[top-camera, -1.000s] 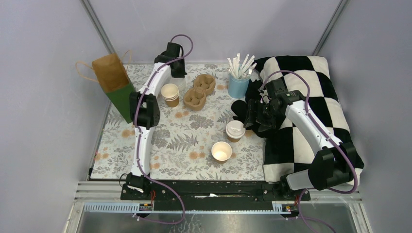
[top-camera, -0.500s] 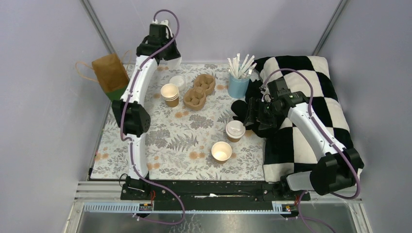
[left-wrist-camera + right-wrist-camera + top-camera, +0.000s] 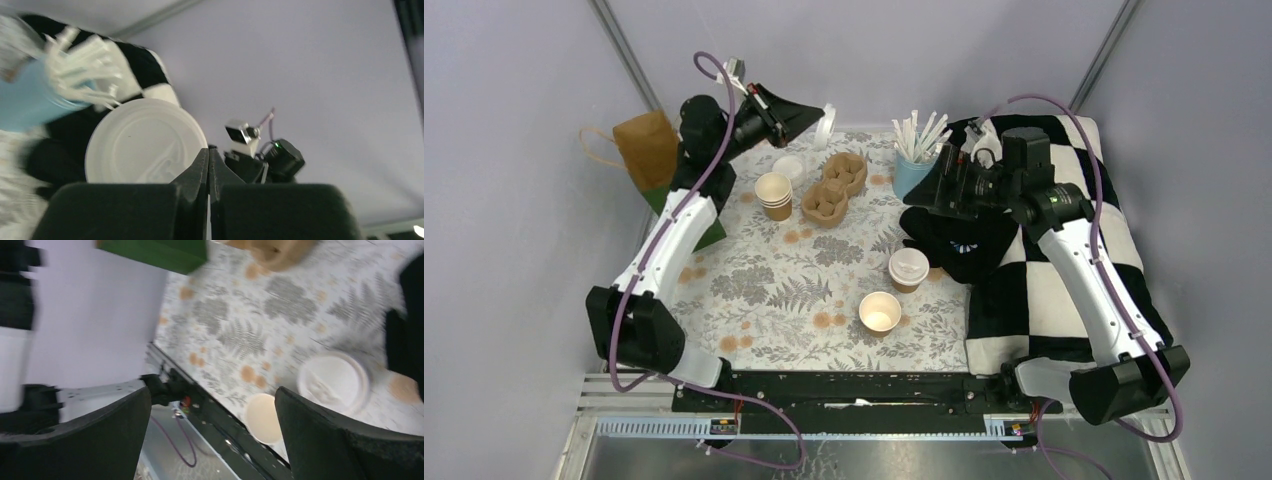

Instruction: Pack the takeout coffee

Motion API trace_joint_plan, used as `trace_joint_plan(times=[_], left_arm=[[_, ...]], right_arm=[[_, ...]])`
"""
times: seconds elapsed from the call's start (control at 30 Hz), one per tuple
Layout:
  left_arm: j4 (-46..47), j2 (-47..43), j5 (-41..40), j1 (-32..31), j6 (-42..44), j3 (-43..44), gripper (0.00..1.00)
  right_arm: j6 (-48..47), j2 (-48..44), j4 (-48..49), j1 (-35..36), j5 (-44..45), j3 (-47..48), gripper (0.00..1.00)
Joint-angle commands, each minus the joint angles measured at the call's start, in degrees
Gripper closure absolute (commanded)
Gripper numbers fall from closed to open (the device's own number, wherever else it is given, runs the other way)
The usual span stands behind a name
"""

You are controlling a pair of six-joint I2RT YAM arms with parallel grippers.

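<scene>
Since a second ago the left arm has swung up and back off the table, taking a white plastic lid with it. The right arm has lifted away from the lidded cup and spread its fingers wider.

Well left of the moulded-pulp cup carrier stands a brown paper bag with a green lower part. The left gripper hangs in the air behind the carrier. Its fingers are pinched tight on the rim of the lid, a round disc with shallow raised moulding (seen edge-on from above). Earlier that gripper was down low behind the stack of kraft cups.

The stack, tan outside and cream inside, sits just left of the carrier. A second lid lies flat just behind the stack. The carrier itself is rough brown pulp with two round wells, resting on a fern-and-flower printed cloth.

In front of the carrier and to its right stands the lidded cup. The open cup is nearer still, close to the lidded cup but apart from it and showing its cream inside. Neither cup has shifted.

Just right of the carrier is a light-blue straw cup bristling with white straws. The right gripper is raised beside that cup, its fingers spread wide with nothing between them. Farthest right lies a soft black-and-white checked blanket.
</scene>
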Motion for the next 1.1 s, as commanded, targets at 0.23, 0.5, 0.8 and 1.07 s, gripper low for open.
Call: trace_joint_plan(times=[0.23, 0.5, 0.8, 1.07], left_arm=[[24.36, -9.51, -5.41, -12.69, -25.33, -19.02, 1.0], [15.26, -10.8, -7.79, -15.31, -23.5, -19.25, 1.0], [14.37, -9.44, -8.46, -17.19, -23.96, -18.92, 1.0], [14.83, -8.62, -8.04, -17.84, -24.1, -18.05, 1.0]], right_arm=[[17.64, -1.04, 29.78, 6.4, -7.88, -2.58, 0.0], [21.07, -1.91, 34.73, 7.51, -3.55, -8.64, 0.0], [26.9, -1.53, 48.99, 8.81, -5.31, -14.67, 0.0], [28.12, -0.69, 53.01, 9.08, -4.52, -15.27, 0.0]])
